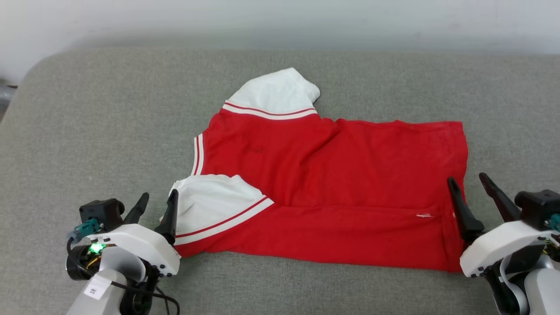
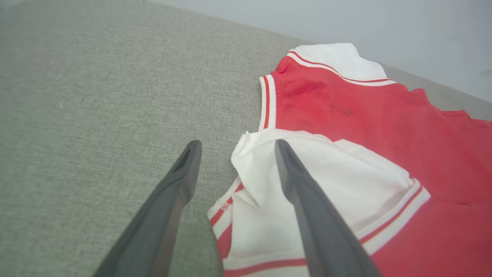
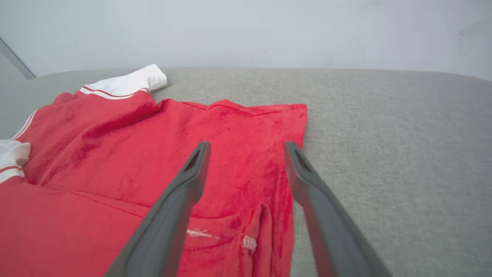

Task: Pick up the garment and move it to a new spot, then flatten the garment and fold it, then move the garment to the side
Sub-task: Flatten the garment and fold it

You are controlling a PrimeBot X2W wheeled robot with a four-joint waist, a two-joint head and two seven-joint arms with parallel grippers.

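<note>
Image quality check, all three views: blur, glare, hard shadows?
Head view: soft even light, no glare, garment sharp. Left wrist view: left pincer slightly soft up close. Right wrist view: right pincer likewise soft; the garment's red looks blotchy, oversaturated.

garment (image 1: 332,183) on couch (image 1: 87,131), between pincers

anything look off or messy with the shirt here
The red jersey shirt with white sleeves is not lying flat: its near white sleeve is flipped over onto the red body, and the near edge is folded over along a crease. A small dark smudge marks the red cloth near the striped neck trim.
</note>
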